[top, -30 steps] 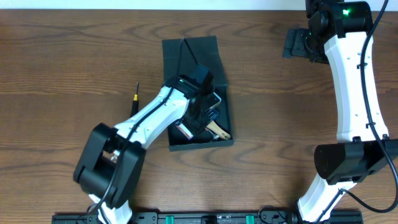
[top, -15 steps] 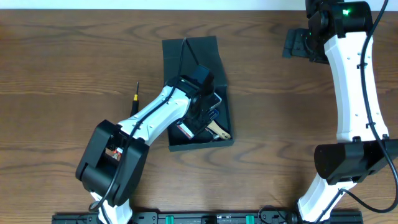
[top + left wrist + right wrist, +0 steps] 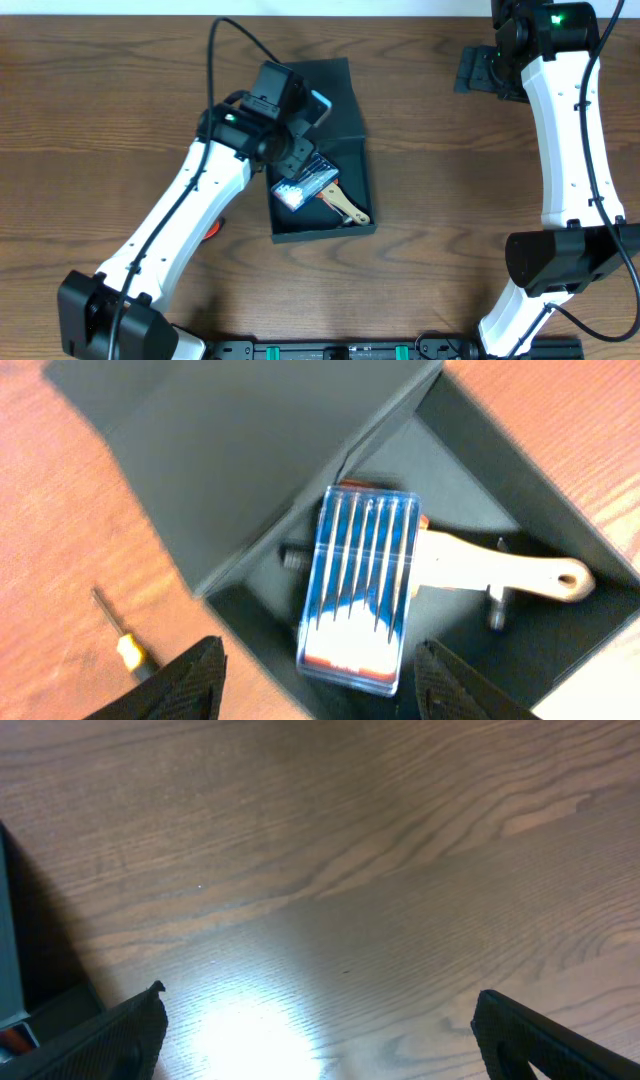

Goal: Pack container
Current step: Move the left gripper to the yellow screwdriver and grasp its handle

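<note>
- We are seeing only the fingertips of the left gripper (image 3: 322, 665), at the bottom edge of its wrist view. They are standing wide apart above the box, with nothing between them.
- The dark teal-black, matte, square cardboard container (image 3: 358, 165) is sitting mid-table on the brown wooden table (image 3: 100, 80). Its flap lid (image 3: 325, 95) is lying open on the far side.
- Inside, a clear blue plastic case of thin bits (image 3: 362, 585) is lying across a pale wooden-handled tool (image 3: 505, 568), hiding part of it. A dark item beneath is too covered to name.
- A thin screwdriver with a yellow collar (image 3: 122, 640) is running off under the left finger. Overhead, the arm is covering it, and we cannot tell whether the small orange piece (image 3: 212, 228) belongs to it.
- The right gripper (image 3: 320, 1005) is hanging over bare wood at the far right, fingers apart and empty. A dark edge at the left of its view is cut off.
- Compared with a second ago, the left arm is no longer reaching into the container. It is now over the far-left corner, leaving the case uncovered. The right arm is staying put.
</note>
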